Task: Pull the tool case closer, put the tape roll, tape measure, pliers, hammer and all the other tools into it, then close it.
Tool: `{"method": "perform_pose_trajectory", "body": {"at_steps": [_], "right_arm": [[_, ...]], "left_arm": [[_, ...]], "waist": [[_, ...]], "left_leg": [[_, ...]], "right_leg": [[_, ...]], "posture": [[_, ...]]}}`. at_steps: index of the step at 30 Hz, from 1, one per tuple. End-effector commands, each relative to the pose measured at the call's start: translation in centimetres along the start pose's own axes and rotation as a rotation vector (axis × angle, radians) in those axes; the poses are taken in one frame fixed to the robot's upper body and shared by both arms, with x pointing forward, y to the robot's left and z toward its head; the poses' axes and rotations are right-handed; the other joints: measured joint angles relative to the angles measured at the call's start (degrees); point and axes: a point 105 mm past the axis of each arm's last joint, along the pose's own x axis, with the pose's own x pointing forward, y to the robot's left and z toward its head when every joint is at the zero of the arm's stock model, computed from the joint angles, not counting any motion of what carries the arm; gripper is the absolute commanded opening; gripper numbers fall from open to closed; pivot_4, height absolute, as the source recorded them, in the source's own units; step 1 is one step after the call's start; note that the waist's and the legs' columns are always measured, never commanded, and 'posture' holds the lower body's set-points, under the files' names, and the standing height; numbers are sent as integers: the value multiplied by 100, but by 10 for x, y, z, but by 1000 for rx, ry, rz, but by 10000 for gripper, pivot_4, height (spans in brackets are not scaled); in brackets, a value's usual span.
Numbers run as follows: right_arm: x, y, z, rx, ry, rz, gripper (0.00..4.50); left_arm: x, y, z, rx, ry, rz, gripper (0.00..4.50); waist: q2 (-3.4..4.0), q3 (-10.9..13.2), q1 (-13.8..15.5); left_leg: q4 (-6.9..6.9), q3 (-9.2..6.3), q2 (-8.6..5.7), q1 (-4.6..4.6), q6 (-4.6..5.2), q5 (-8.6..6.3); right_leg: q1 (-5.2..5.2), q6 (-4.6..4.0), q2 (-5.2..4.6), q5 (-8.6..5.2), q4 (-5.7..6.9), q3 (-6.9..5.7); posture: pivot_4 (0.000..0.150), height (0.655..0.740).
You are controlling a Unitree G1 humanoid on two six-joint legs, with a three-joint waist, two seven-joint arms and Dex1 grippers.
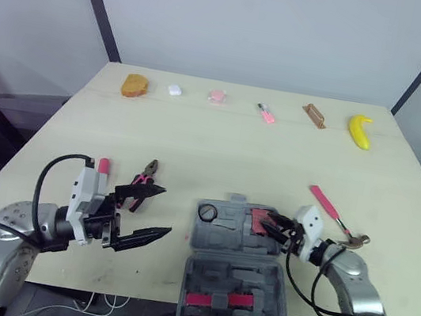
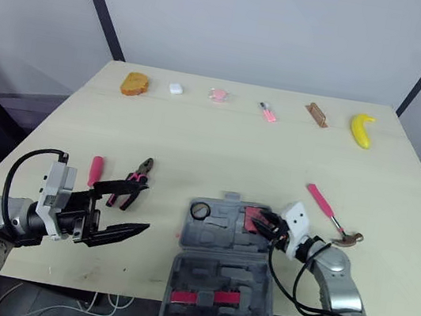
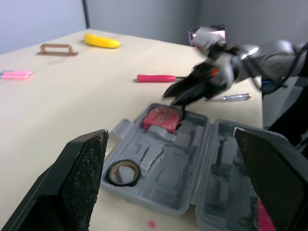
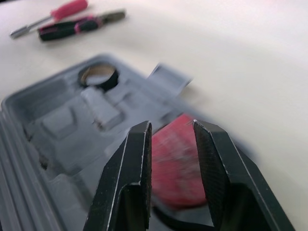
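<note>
- Grey plastic tool case [image 1: 219, 268] lay open and flat at the near edge of the table [image 1: 220, 147], between the two arms.
- Its far half held the black tape roll [image 1: 208, 211] in a recess on the left side, and the red tape measure [image 1: 259, 216] on the right side.
- Its near half held a pink-handled tool [image 1: 220, 300] lying crosswise.
- Right gripper [image 4: 172, 126] reached into the far half from the right, its tips at the tape measure. Its fingers stood a narrow gap apart, with red showing between them; I could not tell whether they touched it.
- Left gripper [image 1: 163, 211] hovered over bare table just left of the case, spread wide and holding nothing.
- Pliers [image 1: 142, 182] lay on the table just beyond the left gripper, with a red-handled screwdriver [image 2: 95, 170] beside them further left.
- Pink-handled hammer [image 1: 330, 209] lay to the right of the case, behind the right arm.
- A banana [image 1: 360, 130] lay with other small items along the far edge.
</note>
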Motion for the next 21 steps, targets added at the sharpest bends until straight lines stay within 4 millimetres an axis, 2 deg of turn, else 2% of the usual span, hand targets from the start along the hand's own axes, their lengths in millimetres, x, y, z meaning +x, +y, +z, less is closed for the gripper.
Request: {"method": "perform_pose_trajectory", "body": {"at_steps": [1,6,7,10,13,16,18,21], "right_arm": [[-20,-5,15,-36,-58,-48,14413],[-52,-14,15,-2,-75,-145,14413],[-64,-17,14,8,-68,-174,14413],[-119,-28,8,20,-53,-312,14413],[-151,-29,1,20,-4,-377,14413],[-188,-31,-8,47,44,-474,22308],[-207,-30,-13,69,60,-511,33172],[-235,-28,-22,123,76,-583,44877]], "left_arm": [[-10,4,-2,12,-1,73,45000],[-24,9,-14,-12,2,183,45000],[-30,12,-18,-24,-5,227,45000],[-57,21,-37,-62,18,395,45000],[-69,23,-45,-77,23,475,45000],[-90,26,-57,-93,47,569,45000],[-102,28,-61,-98,53,633,45000],[-126,31,-68,-110,74,730,45000]], "waist": [[0,1,4],[0,4,15],[-1,4,16],[2,5,85],[-1,8,119],[-6,5,126],[-5,5,125],[-7,5,120]], "left_leg": [[0,0,0,0,0,0],[1,0,0,-3,0,0],[1,0,-1,-4,0,0],[2,1,-3,-4,2,-1],[2,5,-6,-6,9,-6],[5,15,-3,-4,9,-5],[5,21,-2,1,9,-5],[6,23,0,4,10,-5]], "right_leg": [[0,0,0,0,-1,0],[0,0,-2,0,-3,-2],[0,0,-1,0,-3,-2],[1,1,-3,-2,-5,-2],[1,1,0,-2,-11,-2],[2,0,1,-3,-10,-2],[3,-14,2,-11,-8,2],[3,-21,2,-16,-8,7]], "posture": [[1500,7400],[1500,7400],[1500,7400],[1500,7400],[1500,7400],[1500,7400],[1500,7400],[1500,7400]]}}
